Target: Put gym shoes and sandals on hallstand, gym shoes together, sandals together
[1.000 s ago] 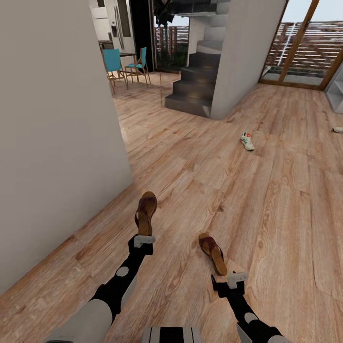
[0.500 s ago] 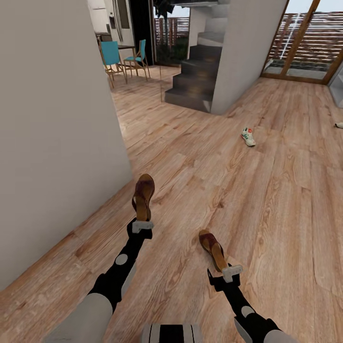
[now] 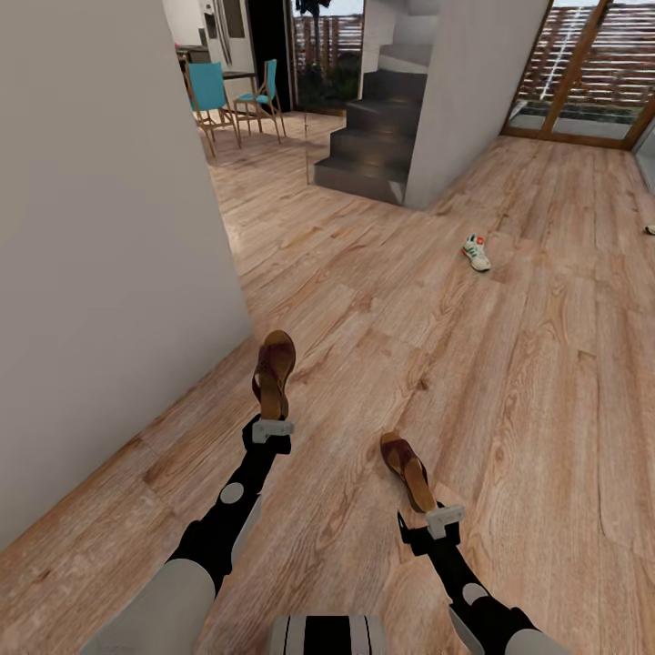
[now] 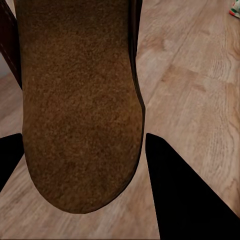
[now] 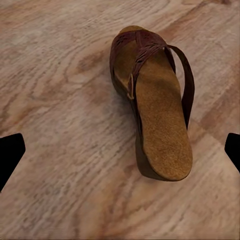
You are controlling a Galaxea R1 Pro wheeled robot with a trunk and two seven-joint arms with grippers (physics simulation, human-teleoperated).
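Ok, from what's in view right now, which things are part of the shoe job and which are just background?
Job:
- sandal between the left gripper jaws
- sandal on the corridor floor, ahead of the open right gripper
- gym shoe further off on the floor

Background:
- teal chairs
- dark staircase
- grey wall
- glazed doors

Two brown sandals, a left one (image 3: 274, 368) and a right one (image 3: 407, 470), were near, one held in the left gripper, the other on the plank floor. One gym shoe (image 3: 476, 252) lay farther right (a second was barely visible). Two teal chairs (image 3: 207, 98) stood far left.
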